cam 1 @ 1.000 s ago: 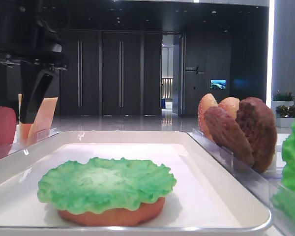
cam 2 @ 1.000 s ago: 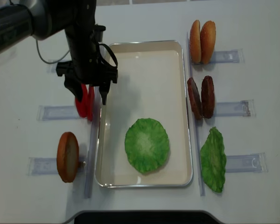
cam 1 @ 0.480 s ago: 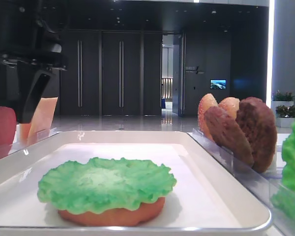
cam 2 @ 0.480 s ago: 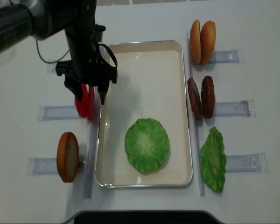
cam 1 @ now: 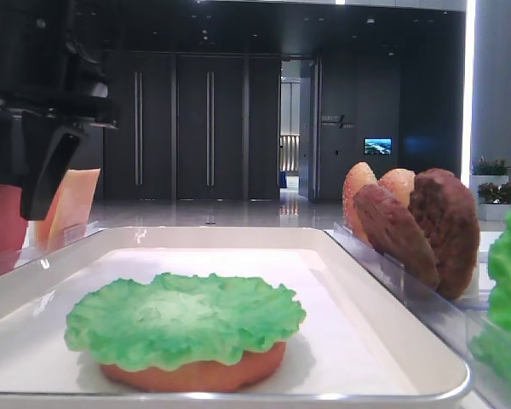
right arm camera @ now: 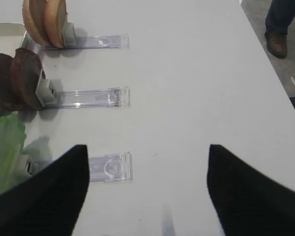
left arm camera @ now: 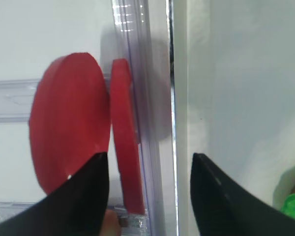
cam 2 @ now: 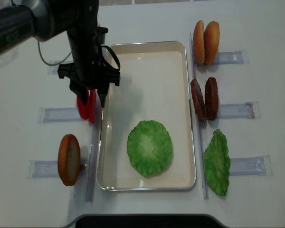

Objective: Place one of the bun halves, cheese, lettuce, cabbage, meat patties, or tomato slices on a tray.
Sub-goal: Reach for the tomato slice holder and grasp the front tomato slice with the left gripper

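Two red tomato slices (left arm camera: 71, 123) stand on edge in a clear holder just left of the white tray (cam 2: 147, 85). My left gripper (cam 2: 90, 100) hangs over them, open. In the left wrist view its fingers (left arm camera: 88, 196) straddle the slice nearer the tray (left arm camera: 125, 147), with gaps on both sides. On the tray lies lettuce (cam 2: 149, 147) on top of a bun half (cam 1: 196, 372). Right of the tray stand more bun halves (cam 2: 206, 42), meat patties (cam 2: 204, 99) and another lettuce leaf (cam 2: 217, 162). My right gripper (right arm camera: 146, 147) is open above bare table.
A single bun half (cam 2: 69, 159) stands in a holder at the front left. Cheese (cam 1: 72, 204) stands behind the left arm. Clear holder rails (cam 2: 240, 110) stick out on both sides of the tray. A person's legs (right arm camera: 282, 24) stand past the table's far edge.
The left gripper's fingers have drawn closer together around the tomato slices. The gripper has also come down a little. Nothing else has moved.
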